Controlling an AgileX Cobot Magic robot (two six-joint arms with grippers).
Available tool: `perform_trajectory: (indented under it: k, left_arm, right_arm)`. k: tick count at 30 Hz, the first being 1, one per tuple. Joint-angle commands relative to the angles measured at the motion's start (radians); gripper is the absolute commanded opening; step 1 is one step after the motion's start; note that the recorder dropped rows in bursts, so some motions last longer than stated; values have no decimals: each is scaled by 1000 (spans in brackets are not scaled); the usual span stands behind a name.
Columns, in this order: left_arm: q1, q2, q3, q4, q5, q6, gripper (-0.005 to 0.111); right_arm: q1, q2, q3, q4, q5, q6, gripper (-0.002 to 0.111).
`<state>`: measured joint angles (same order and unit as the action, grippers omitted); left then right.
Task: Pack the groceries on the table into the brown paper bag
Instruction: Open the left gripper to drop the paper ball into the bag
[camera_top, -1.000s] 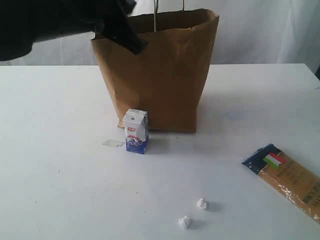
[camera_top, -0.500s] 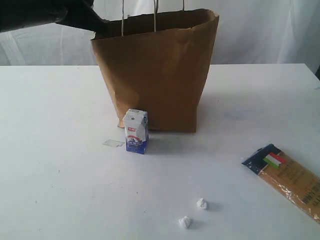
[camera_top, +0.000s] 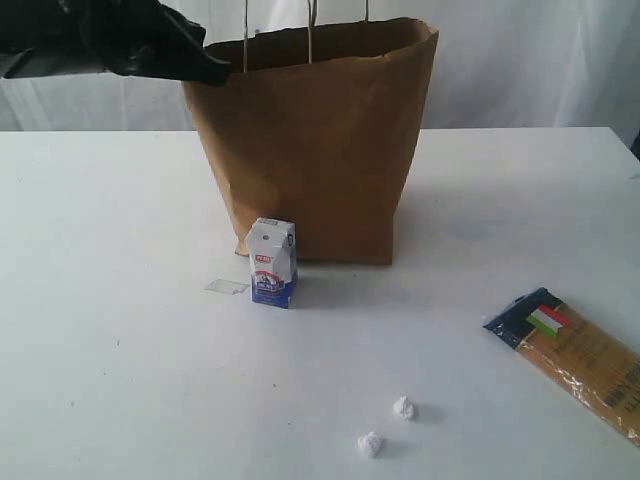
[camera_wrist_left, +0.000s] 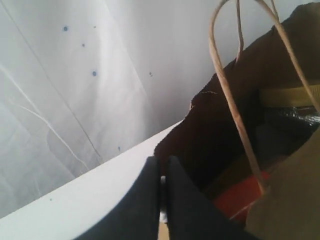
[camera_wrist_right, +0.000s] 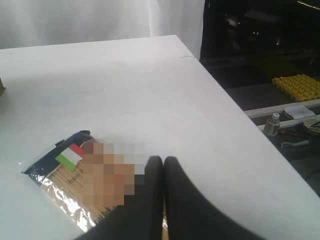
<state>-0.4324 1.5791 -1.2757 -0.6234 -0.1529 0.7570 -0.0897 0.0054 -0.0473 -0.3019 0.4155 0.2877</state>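
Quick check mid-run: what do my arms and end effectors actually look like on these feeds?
Left arm: matte black, bulky casing that narrows toward its tip; it is blurred, so no cables or markings can be made out. Left end effector and right end effector: each has two smooth, dark, flat fingers with rounded tips and no visible markings.

I drew the left claw (camera_top: 212, 70) back from over the brown paper bag (camera_top: 320, 160). A second before, its tip had hung across the front of the bag's upper left corner; it ended up at the left rim. That uncovered the left handle (camera_top: 245, 30), which the arm had hidden.
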Motion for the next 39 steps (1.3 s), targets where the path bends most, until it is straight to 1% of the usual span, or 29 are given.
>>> perform_trajectory:
  k: [1, 7, 9, 12, 18, 22, 25, 27, 32, 35, 36, 37, 39]
  left_arm:
    - [2, 17, -11, 5, 15, -74, 0]
    - [2, 39, -11, 5, 15, -86, 0]
    - [2, 38, -11, 5, -5, -88, 0]
    - [2, 38, -31, 5, -2, -140, 0]
    - [2, 38, -118, 5, 101, -234, 0]
    - [2, 38, -141, 5, 201, -239, 0]
    - [2, 40, -141, 13, 246, -210, 0]
    - [2, 47, -141, 13, 237, -199, 0]
    - [2, 68, -141, 13, 129, -199, 0]
    - [2, 73, -141, 13, 147, -201, 0]
    - [2, 73, -141, 13, 177, -201, 0]
    - [2, 73, -141, 13, 199, -201, 2]
    - [2, 73, -141, 15, 228, -201, 10]
  right_arm:
    - [2, -5, 7, -9, -14, 4, 0]
    - [2, -5, 7, -9, -14, 4, 0]
    - [2, -5, 7, -9, -14, 4, 0]
    - [2, -5, 7, -9, -14, 4, 0]
    - [2, -5, 7, -9, -14, 4, 0]
    - [2, -5, 7, -9, -14, 4, 0]
    - [2, -5, 7, -9, -14, 4, 0]
    - [2, -5, 7, -9, -14, 4, 0]
    - [2, -5, 7, -9, -14, 4, 0]
    - [2, -5, 7, -9, -14, 4, 0]
    - [2, -5, 7, -9, -14, 4, 0]
    - [2, -5, 7, -9, -14, 4, 0]
    - [2, -5, 7, -9, -14, 4, 0]
